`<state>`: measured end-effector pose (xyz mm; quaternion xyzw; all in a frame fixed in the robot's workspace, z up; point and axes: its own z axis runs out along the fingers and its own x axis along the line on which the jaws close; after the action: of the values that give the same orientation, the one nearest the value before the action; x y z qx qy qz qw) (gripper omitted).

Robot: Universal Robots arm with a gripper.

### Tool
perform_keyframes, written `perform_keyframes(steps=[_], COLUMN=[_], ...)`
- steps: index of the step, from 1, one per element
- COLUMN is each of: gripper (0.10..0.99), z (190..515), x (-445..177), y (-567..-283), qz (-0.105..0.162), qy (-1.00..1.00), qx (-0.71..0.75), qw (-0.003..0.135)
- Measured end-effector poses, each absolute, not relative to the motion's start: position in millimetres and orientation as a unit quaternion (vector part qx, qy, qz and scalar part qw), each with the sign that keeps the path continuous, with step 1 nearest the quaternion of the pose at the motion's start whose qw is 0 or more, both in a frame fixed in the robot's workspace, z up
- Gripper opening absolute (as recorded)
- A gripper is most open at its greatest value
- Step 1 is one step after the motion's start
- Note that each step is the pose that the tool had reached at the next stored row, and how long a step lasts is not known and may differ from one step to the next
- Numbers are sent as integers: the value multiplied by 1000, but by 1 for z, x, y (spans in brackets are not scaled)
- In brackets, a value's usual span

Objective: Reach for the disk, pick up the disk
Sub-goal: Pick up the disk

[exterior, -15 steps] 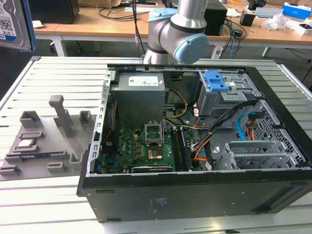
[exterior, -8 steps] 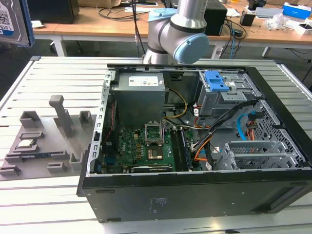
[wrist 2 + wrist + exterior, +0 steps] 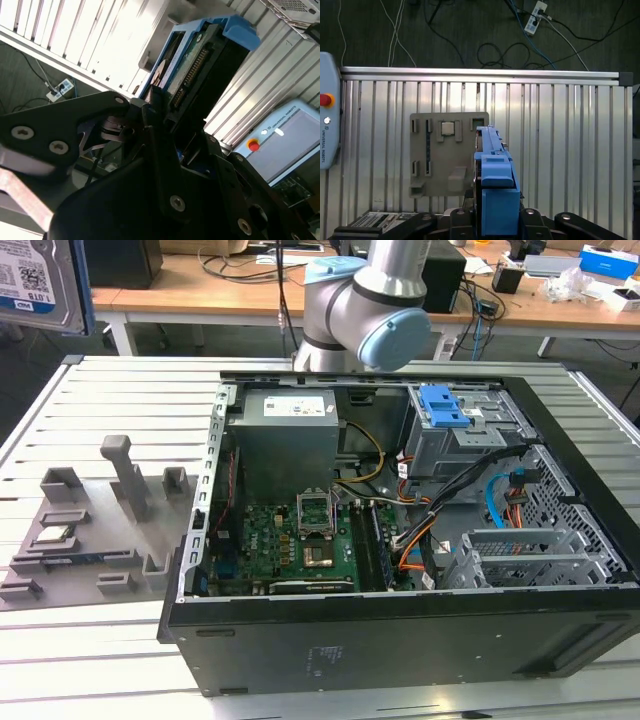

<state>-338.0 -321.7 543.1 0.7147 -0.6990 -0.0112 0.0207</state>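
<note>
In the exterior view, the flat silver metal disk (image 3: 35, 280), with a white-and-blue label and a blue plastic frame on its edge, is up in the air at the far corner of the exterior view's left, well above the silver slatted table (image 3: 110, 390). The grey robot arm (image 3: 365, 305) with pale blue joint caps stands behind the open black computer case (image 3: 400, 640). Toward the exterior view's left of the case lies a grey plastic fixture plate (image 3: 95, 550), and a small square silver chip (image 3: 55, 535) sits in it.

In the second wrist view, the black gripper (image 3: 170, 127) is closed on the disk (image 3: 200, 65). Its fingers (image 3: 160, 155) press against the two flat faces, and the disk stands out from between them with its connector edge showing. Behind it are the table slats (image 3: 100, 35) and a grey control pendant (image 3: 295, 135) with a red button.

In the first wrist view, the disk (image 3: 492, 165) is seen edge-on, with its blue frame toward the camera. The gripper (image 3: 497, 222) has it clamped between the black fingers (image 3: 457, 217), one on each side, with no gap. Far below are the table (image 3: 560, 150), the fixture plate (image 3: 427, 165) with the chip (image 3: 448, 128), and the pendant (image 3: 327, 125) lying on the table's edge. The disk touches nothing but the gripper.
</note>
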Motion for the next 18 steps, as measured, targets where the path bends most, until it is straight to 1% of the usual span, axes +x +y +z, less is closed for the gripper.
perform_keyframes(steps=[18], gripper=[361], z=[543], x=[-274], y=[-322], qz=[-11], qy=[-699], qx=[715], qw=[21])
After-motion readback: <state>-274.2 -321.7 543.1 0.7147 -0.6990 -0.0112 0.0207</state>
